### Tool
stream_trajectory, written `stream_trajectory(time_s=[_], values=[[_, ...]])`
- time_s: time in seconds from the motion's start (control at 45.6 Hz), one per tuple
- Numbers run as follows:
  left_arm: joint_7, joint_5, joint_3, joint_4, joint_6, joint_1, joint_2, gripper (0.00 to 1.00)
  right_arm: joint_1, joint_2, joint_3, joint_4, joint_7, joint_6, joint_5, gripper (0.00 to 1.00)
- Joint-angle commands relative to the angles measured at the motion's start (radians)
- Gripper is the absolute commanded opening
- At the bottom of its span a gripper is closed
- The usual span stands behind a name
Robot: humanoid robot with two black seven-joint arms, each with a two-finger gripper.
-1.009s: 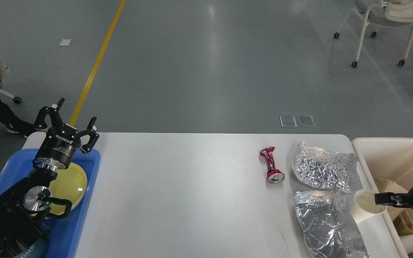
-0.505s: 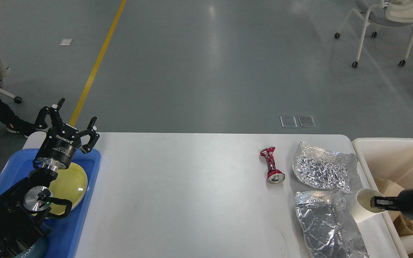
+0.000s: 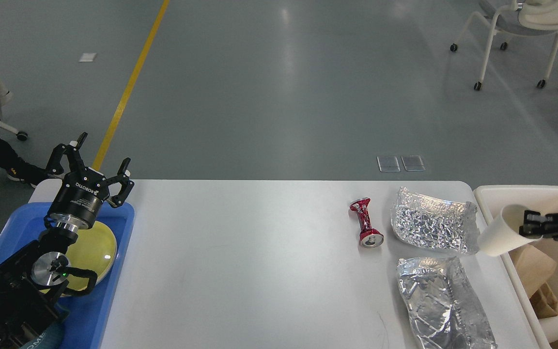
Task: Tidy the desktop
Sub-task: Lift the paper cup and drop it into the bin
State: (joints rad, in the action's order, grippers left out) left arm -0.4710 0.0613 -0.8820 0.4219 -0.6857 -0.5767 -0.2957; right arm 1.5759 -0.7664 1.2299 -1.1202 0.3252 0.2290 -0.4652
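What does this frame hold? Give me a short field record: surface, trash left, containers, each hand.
surface: white-grey rectangular desktop
trash left: crushed red drink can; two crumpled silver foil bags, far and near
right container: cream plastic bin, brown paper inside
left container: blue plastic tray holding a yellow round plate
right hand: grips the white paper cup by its rim, tilted at the bin's edge
left hand: open, empty, above the tray
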Motion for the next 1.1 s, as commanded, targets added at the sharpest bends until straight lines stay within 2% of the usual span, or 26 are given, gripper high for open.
stream_trajectory(time_s=[0.0,0.11,0.197,0.285,0.439,0.57,0.68,0.812,0.965,1.075], values=[[0.002,0.000,0.000,0.000,0.000,0.000,0.000,1.00,0.342,-0.034,0.082,-0.047,0.002,0.245,-0.004,0.00],[0.002,0.000,-0.002,0.000,0.000,0.000,0.000,1.00,0.648,-0.031,0.171,-0.041,0.002,0.466,-0.021,0.00],[0.002,0.000,-0.003,0.000,0.000,0.001,0.000,1.00,0.818,-0.031,0.191,-0.039,0.003,0.570,-0.088,0.00],[0.002,0.000,-0.003,0.000,0.000,0.001,0.000,1.00,0.878,-0.037,0.195,-0.036,0.015,0.592,-0.182,0.00],[0.002,0.000,-0.003,0.000,0.000,0.001,0.000,1.00,0.828,-0.065,0.215,0.016,0.014,0.566,-0.237,0.00],[0.002,0.000,-0.003,0.000,0.000,0.001,0.000,1.00,0.574,-0.103,0.208,0.149,0.014,0.417,-0.240,0.00],[0.002,0.000,-0.002,0.000,0.000,0.000,0.000,1.00,0.216,-0.105,0.189,0.350,0.017,0.218,-0.227,0.00],[0.000,0.000,-0.002,0.000,0.000,0.000,0.000,1.00,-0.173,-0.093,0.093,0.535,0.018,0.054,-0.153,0.00],[0.000,0.000,0.000,0.000,0.000,0.000,0.000,1.00,-0.643,0.005,-0.015,0.732,0.015,-0.063,0.100,0.00],[0.000,0.000,0.000,0.000,0.000,0.000,0.000,1.00,-0.821,0.065,-0.049,0.864,0.014,-0.102,0.213,0.00]])
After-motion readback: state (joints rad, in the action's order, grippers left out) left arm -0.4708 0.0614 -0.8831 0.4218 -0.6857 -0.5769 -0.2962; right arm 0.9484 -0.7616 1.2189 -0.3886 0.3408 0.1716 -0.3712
